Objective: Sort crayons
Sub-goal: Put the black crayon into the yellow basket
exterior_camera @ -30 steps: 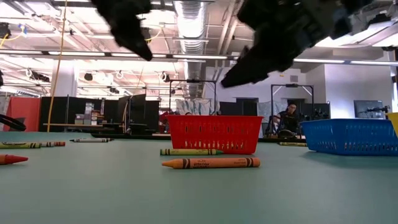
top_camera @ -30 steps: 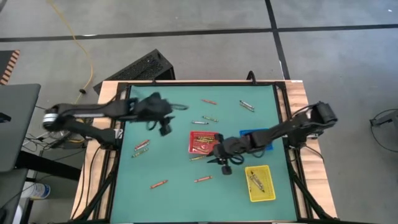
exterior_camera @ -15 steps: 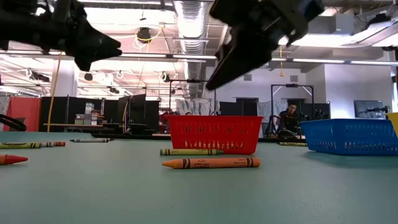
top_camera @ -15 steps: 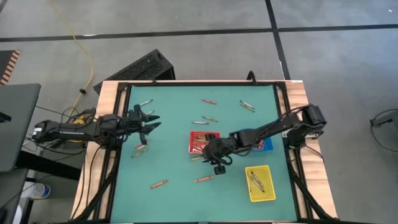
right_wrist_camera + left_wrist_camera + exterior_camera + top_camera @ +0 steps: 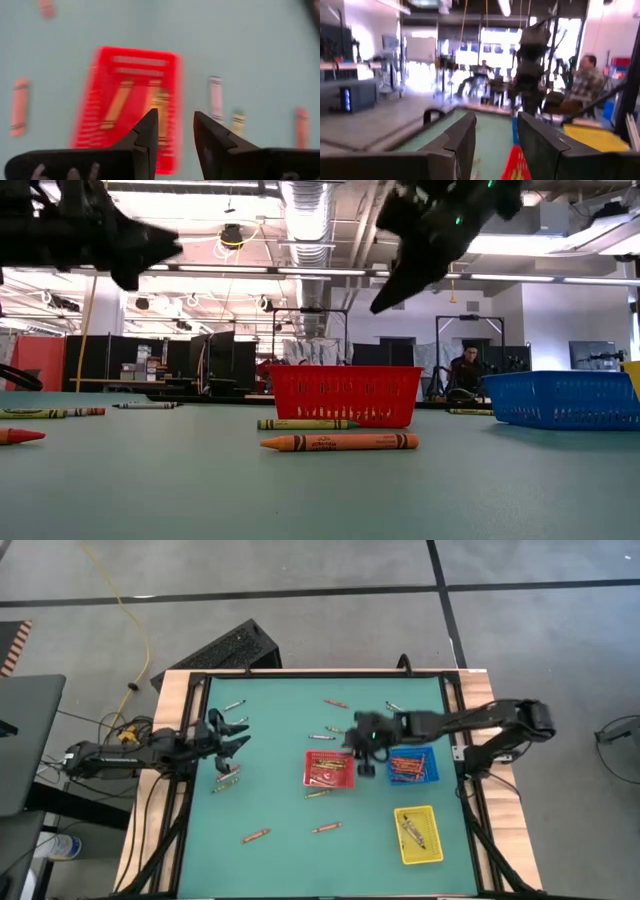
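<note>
My right gripper (image 5: 366,743) hangs above the green table (image 5: 280,810), just past the red tray (image 5: 330,769) toward one o'clock and beside the blue tray (image 5: 412,764) at its nine o'clock side. Its two dark fingers (image 5: 145,137) stand a narrow gap apart, and nothing sits between them; they touch nothing. Through that gap, in my right wrist view, the red tray (image 5: 132,102) lies below with a few crayons inside it, and more loose crayons (image 5: 215,96) rest on the table next to it. My left gripper (image 5: 228,735) waits at the table's nine o'clock edge, raised off the surface, its fingers (image 5: 461,140) spread apart and empty. The crayons (image 5: 324,828) are scattered widely: one orange one at six o'clock from the red tray, another (image 5: 254,836) toward seven o'clock near the front left, a small group (image 5: 227,776) just below my left gripper, and several (image 5: 336,702) near the far edge at twelve o'clock. Orange crayons fill the blue tray, and a couple lie in the yellow tray (image 5: 418,835) at the five o'clock corner. From table height, an orange crayon (image 5: 339,442) lies nearest, with a greenish one (image 5: 305,424) behind it, just in front of the red tray (image 5: 346,395). A seated person (image 5: 463,370) shows in the room beyond.
</note>
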{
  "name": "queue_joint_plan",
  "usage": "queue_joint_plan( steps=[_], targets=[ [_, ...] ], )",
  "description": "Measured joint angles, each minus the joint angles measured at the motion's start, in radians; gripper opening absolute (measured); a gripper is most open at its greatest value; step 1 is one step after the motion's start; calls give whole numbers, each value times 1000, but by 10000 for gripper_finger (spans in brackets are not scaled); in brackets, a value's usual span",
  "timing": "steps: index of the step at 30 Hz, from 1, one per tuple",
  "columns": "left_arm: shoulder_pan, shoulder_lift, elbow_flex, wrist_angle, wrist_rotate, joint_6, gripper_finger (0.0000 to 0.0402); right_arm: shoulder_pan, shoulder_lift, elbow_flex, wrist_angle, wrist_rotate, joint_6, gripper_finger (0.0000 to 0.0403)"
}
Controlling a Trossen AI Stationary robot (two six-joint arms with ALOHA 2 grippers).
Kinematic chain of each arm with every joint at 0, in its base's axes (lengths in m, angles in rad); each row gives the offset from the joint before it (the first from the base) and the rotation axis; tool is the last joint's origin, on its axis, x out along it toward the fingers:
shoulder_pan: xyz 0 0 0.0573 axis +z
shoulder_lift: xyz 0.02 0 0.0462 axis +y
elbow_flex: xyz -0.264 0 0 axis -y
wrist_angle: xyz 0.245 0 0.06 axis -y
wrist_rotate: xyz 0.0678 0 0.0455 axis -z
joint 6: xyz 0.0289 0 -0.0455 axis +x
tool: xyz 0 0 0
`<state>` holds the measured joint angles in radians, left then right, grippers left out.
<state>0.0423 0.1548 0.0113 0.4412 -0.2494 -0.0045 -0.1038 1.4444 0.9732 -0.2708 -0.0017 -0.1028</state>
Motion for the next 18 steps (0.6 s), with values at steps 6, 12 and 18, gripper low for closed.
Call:
queue_joint_plan(
  steps=[6,12,18],
  targets=[
    [0,-18,0,-21,-72,-12,135,-259,115,29,31,-68,-30,118],
    [1,-18,-1,-151,-122,-68,135,-470,195,137,-245,-66,-64,118],
    [1,-17,-1,-319,-122,-69,135,-653,199,138,-376,-56,-40,118]
  ],
)
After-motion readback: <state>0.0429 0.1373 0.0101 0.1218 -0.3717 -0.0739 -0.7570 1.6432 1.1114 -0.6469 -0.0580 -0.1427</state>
